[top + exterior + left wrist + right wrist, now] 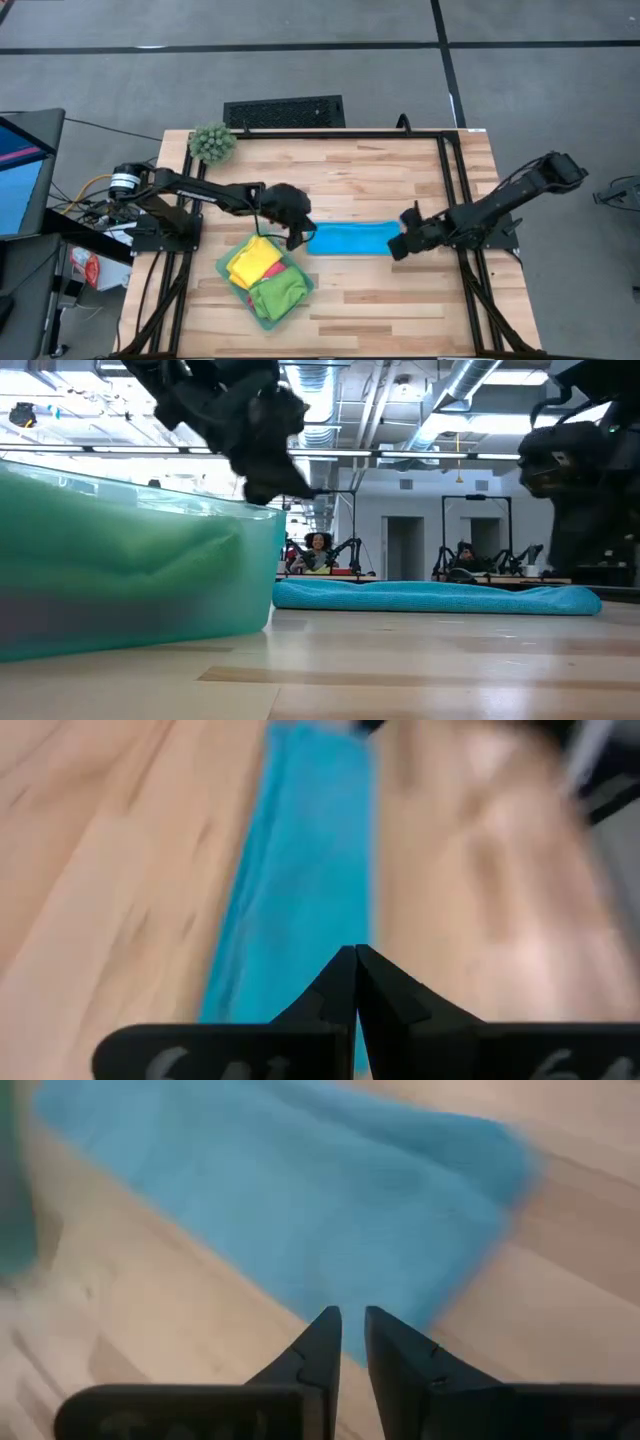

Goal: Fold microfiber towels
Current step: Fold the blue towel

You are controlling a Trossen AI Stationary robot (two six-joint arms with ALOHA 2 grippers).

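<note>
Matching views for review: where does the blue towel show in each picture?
High view: blue towel, table centre, between both arms.
Low view: long flat strip, right of the tray.
Left wrist view: beyond the fingers.
Right wrist view: fills the middle.
Shared landmark: the wooden table.

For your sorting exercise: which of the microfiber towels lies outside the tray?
The blue towel, spread as a long strip on the bare table between the two tools. The yellow, pink and green towels are bunched inside the teal tray.
</note>
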